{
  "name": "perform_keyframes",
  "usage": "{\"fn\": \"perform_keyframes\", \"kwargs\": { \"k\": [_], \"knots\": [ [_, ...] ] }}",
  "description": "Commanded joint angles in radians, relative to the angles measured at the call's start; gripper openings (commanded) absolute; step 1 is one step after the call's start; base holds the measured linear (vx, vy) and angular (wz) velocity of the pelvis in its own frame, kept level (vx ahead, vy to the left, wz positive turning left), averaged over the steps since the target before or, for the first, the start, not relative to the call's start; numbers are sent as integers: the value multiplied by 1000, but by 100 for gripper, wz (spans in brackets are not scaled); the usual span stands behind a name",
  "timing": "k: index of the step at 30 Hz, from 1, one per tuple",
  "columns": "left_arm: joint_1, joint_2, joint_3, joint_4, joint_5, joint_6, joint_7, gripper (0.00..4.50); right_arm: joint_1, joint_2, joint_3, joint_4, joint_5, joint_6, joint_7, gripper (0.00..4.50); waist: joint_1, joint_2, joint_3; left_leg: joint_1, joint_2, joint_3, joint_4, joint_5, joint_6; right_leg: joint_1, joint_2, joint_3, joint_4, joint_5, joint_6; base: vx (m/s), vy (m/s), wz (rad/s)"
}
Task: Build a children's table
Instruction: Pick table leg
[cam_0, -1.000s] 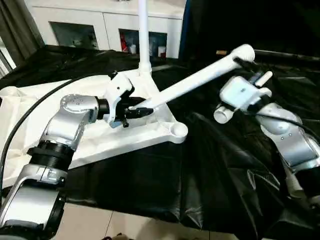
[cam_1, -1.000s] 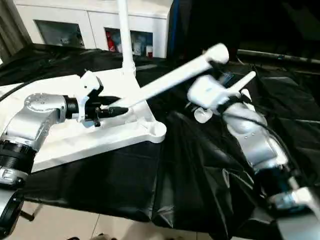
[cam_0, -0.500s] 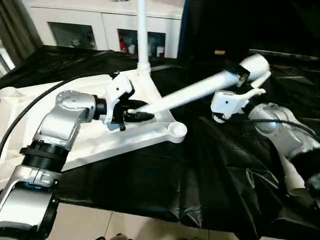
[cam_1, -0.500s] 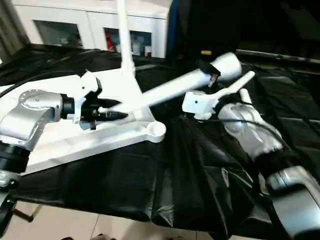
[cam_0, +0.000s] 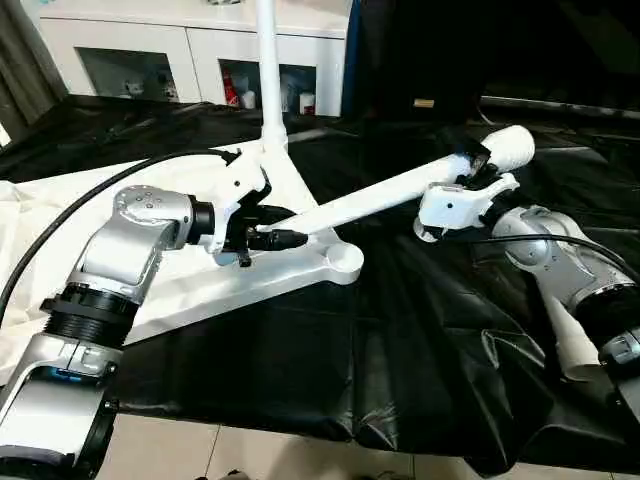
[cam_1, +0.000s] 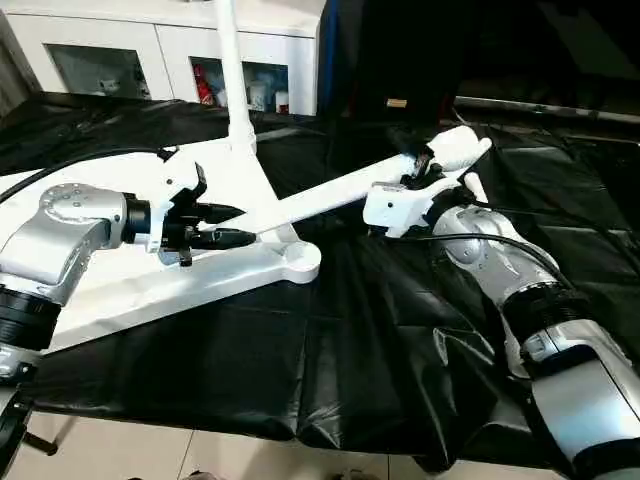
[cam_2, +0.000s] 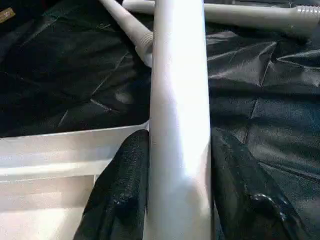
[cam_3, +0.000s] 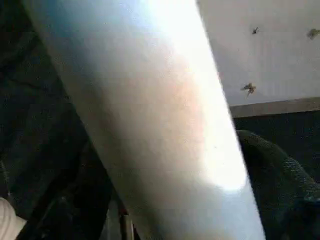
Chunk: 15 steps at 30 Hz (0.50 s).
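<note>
The children's table top lies underside up on the black cloth, with a round corner socket at its near right corner. One white leg stands upright in the far corner. A second leg slants up from the top toward the right. My left gripper is shut on its narrow end, and a black finger presses each side of the tube. My right gripper straddles the leg's thick end, and in the right wrist view the leg is seen from very close.
A white cabinet with glass doors stands behind the table. Black cloth covers the work surface down to the floor. Two loose legs lie on the cloth. A black cable loops over my left arm.
My right gripper has moved from beside the leg's thick end to around it. The leg's raised end has dropped lower. The left gripper keeps its hold. The camera shifted slightly.
</note>
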Motion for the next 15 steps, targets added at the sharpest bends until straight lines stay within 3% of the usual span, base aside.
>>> {"fn": "perform_keyframes", "kwargs": {
  "k": [1, 7, 8, 11, 15],
  "knots": [
    [-38, 6, 27, -14, -23, -26, 16, 154, 21, 6, -10, 28, 15, -12, 20, 328, 2, -7, -79, 3, 25, -1, -52, -167, 55, 71, -48, 45, -58, -136, -214, 0, 0, 0],
    [-50, -12, 49, 11, -8, -74, 72, 154, 22, 20, -21, 52, 33, -24, 34, 284, 1, -6, -78, 3, 24, -2, -51, -179, 54, 71, -46, 44, -60, -149, -216, 0, 0, 0],
    [-56, -17, 58, 19, -18, -75, 70, 210, 22, 22, -22, 55, 36, -24, 40, 267, 0, -6, -78, 4, 23, -2, -51, -183, 54, 70, -46, 44, -61, -155, -217, 0, 0, 0],
    [-65, -17, 80, 22, -32, -64, 71, 231, 25, 24, -19, 65, 41, -23, 55, 262, 2, -4, -78, 3, 22, -2, -49, -194, 50, 71, -48, 44, -61, -162, -223, 0, 0, 0],
    [-84, -38, 145, 57, -46, -141, 151, 268, 31, 29, -24, 73, 46, -25, 65, 232, 0, -8, -78, 3, 24, -4, -50, -202, 43, 71, -46, 42, -60, -154, -223, 0, 0, 0]
  ]
}}
